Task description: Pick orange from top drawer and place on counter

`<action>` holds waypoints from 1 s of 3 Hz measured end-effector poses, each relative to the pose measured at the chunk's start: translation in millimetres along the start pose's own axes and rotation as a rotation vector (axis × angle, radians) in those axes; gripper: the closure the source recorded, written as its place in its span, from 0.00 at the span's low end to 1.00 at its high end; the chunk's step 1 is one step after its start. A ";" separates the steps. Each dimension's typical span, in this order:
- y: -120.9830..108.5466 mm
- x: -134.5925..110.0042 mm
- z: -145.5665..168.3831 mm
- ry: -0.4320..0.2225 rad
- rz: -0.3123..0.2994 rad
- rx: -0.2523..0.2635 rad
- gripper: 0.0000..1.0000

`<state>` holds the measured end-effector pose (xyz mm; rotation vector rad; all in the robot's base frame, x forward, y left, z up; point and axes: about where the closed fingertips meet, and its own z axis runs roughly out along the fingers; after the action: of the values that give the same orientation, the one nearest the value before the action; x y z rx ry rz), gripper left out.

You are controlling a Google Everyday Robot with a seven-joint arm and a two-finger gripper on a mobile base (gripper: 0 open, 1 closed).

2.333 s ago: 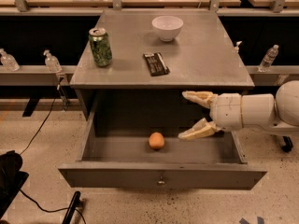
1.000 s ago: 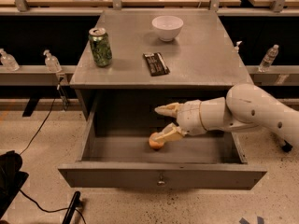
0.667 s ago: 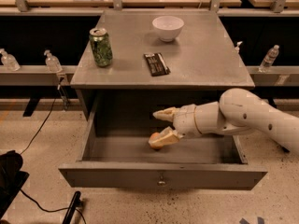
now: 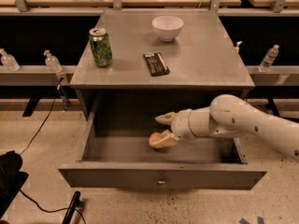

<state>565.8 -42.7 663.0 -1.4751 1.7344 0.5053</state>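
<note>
The top drawer [image 4: 161, 175] is pulled out below the grey counter [image 4: 205, 59]. My gripper [image 4: 162, 129] reaches into the drawer from the right on a white arm. Its two tan fingers are apart, one finger [image 4: 164, 119] higher and one lower. The orange [image 4: 151, 140] lies on the drawer floor and is partly hidden behind the lower finger. The orange's upper left part shows at that finger's left tip. I cannot tell whether the fingers touch the orange.
On the counter stand a green can [image 4: 101, 47] at the left, a white bowl [image 4: 167, 27] at the back and a dark snack bar [image 4: 156, 63] in the middle. Plastic bottles [image 4: 270, 58] stand on side shelves. A black cable [image 4: 37, 134] runs over the floor at left.
My gripper has moved left across the drawer to the orange, and its fingers have narrowed. The orange, plainly visible earlier, is now partly covered by the lower finger.
</note>
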 end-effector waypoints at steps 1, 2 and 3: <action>-17.9 13.1 6.9 0.028 0.015 0.047 0.32; -19.0 22.7 18.3 0.054 0.016 0.036 0.30; -14.0 30.7 27.8 0.085 0.003 0.006 0.45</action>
<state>587.2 -45.5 625.0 -1.5098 1.8027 0.4445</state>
